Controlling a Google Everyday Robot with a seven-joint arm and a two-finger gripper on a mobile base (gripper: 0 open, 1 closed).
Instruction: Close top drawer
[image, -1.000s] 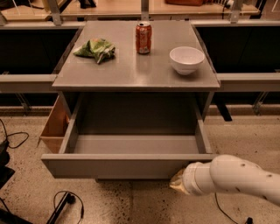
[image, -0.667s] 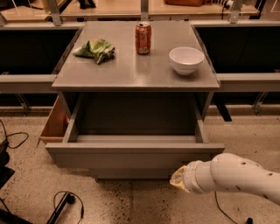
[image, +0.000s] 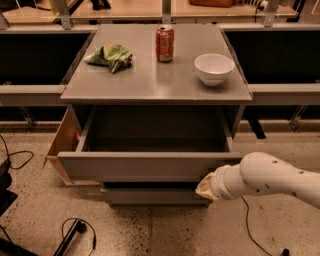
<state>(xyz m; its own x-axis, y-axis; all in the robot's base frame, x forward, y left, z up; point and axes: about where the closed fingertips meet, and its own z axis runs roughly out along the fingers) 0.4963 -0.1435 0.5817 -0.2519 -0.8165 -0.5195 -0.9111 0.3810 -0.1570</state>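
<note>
The top drawer (image: 145, 166) and table (image: 150, 82) are grey. The can (image: 165, 44) is red, the bowl (image: 214, 68) white, the bag (image: 110, 56) green, the floor (image: 165, 230) speckled beige. The cream gripper (image: 205, 188), on a white arm (image: 270, 177), sits at the drawer's lower right.

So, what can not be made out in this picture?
- Camera view: the gripper sits at the right end of the top drawer's front panel; whether it touches is hidden by its own wrist.
- The drawer's floor near the front: hidden by the panel.
- The lower drawer front: partly covered by the open drawer.
- The arm: cut by the right edge.
</note>
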